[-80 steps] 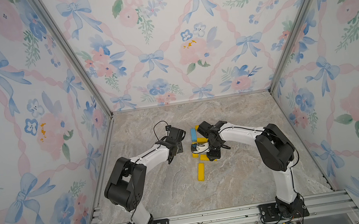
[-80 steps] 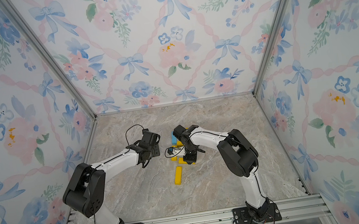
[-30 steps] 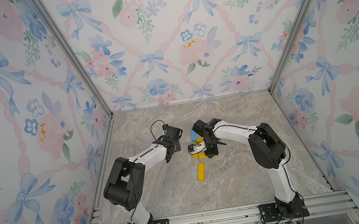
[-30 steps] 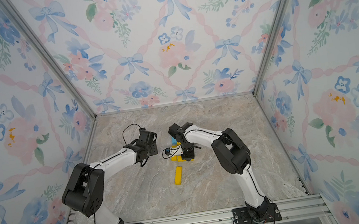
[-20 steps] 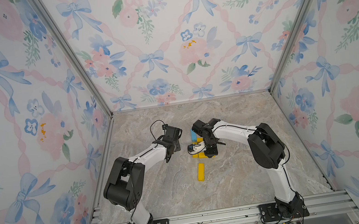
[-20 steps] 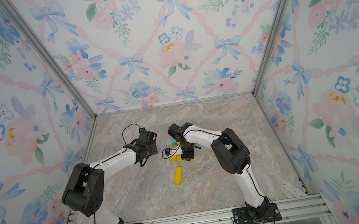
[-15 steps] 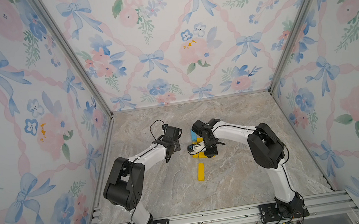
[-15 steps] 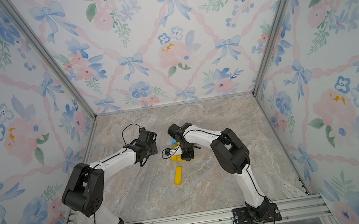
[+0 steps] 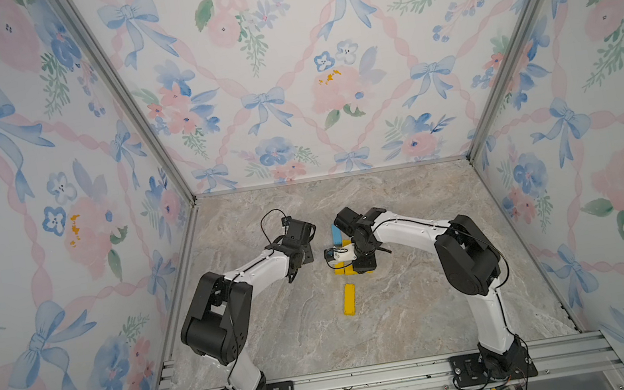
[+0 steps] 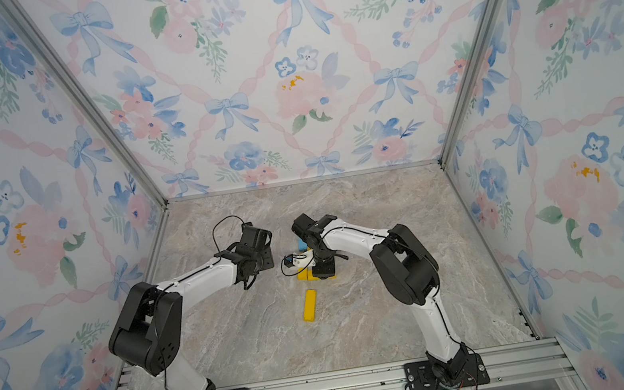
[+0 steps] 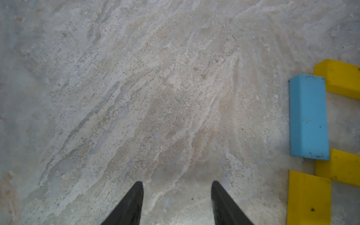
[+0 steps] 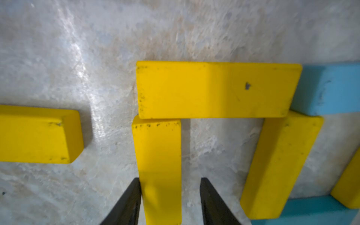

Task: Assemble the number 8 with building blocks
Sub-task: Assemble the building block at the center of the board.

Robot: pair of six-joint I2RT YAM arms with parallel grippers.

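Floral bow-patterned walls (image 9: pixel 285 82), grey marbled floor (image 9: pixel 404 316), aluminium frame rails (image 9: pixel 371 380).

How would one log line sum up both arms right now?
right jaws: open, astride placed yellow bar | left jaws: open, empty | loose yellow bar: lying apart, unplaced

Light: bright, even and diffuse, coming from overhead in both top views.
Shadows: arms are throwing soft, pale ones on the worktop (image 9: pixel 404 316); a darker one is hugging the yellow bar (image 12: pixel 39 134) lying apart in the right wrist view.
Glare: white sheen is streaking the worktop beside that bar.
Blur: both wrist views are softening toward the edges, and the near foreground is going out of focus.
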